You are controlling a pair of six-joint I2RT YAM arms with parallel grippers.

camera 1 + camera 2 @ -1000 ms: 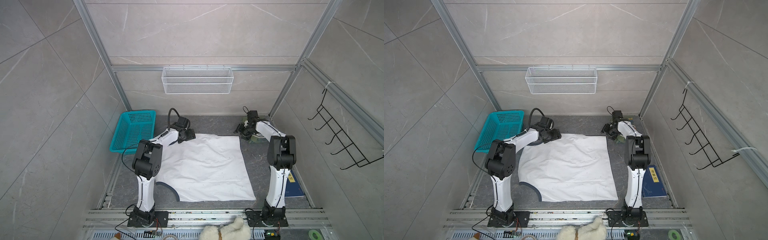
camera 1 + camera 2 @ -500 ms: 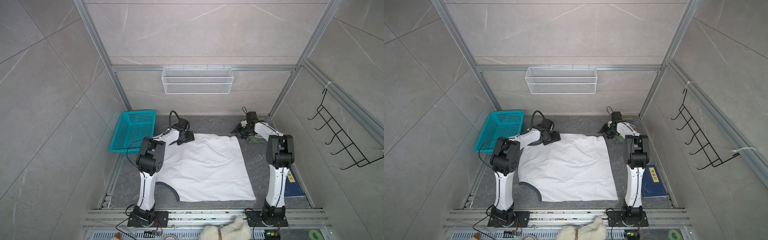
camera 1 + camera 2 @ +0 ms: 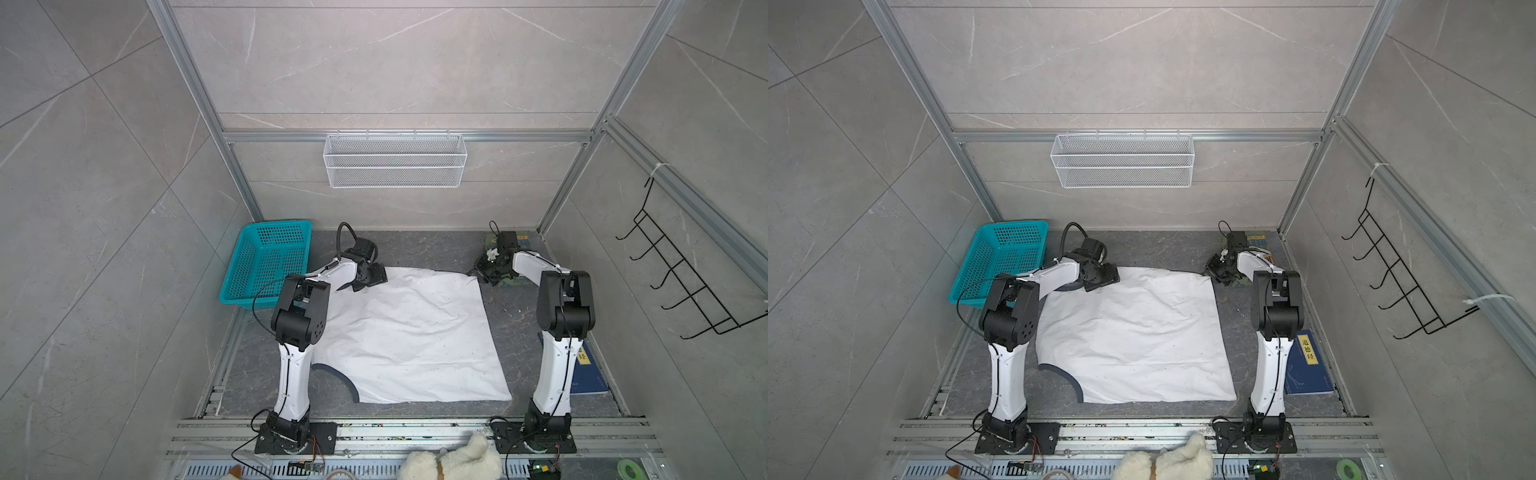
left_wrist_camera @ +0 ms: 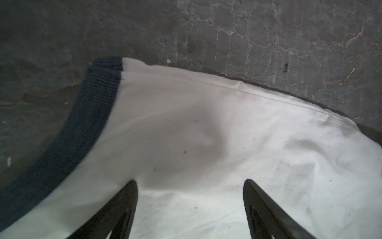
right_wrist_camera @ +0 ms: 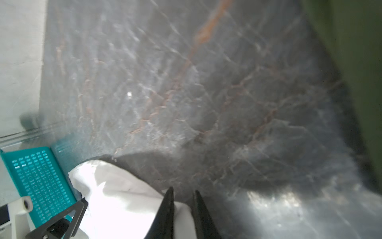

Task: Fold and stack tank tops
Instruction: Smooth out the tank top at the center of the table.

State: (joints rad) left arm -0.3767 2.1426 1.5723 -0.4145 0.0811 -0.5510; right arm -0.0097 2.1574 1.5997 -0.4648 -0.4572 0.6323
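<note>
While white top [image 3: 407, 332] is spread flat on bench [image 3: 519, 324], hem toward robot's right, armholes toward left, far hem corner is clamped in right hand [image 5: 183, 190]; left hand [image 4: 190, 181], jaws apart, is held just above far armhole corner, ungripped.

Large pale grey tiles with thin veining cover the walls [image 3: 104, 166], lit evenly and softly, and aluminium frame posts [image 3: 195, 83] run up the corners. A white wire-mesh basket [image 3: 395, 166] hangs on the back rail, and a black wire hook rack [image 3: 681, 286] hangs on the right-hand wall. The table [image 3: 432, 249] has a dark grey marbled top, with a teal plastic basket [image 3: 266, 266] in its far left corner, a dark blue board [image 3: 1308, 365] with a yellow label along its right edge, and an aluminium rail [image 3: 415, 432] across the front, where a fluffy white plush toy [image 3: 453, 461] and a green tape roll [image 3: 627, 467] lie.
</note>
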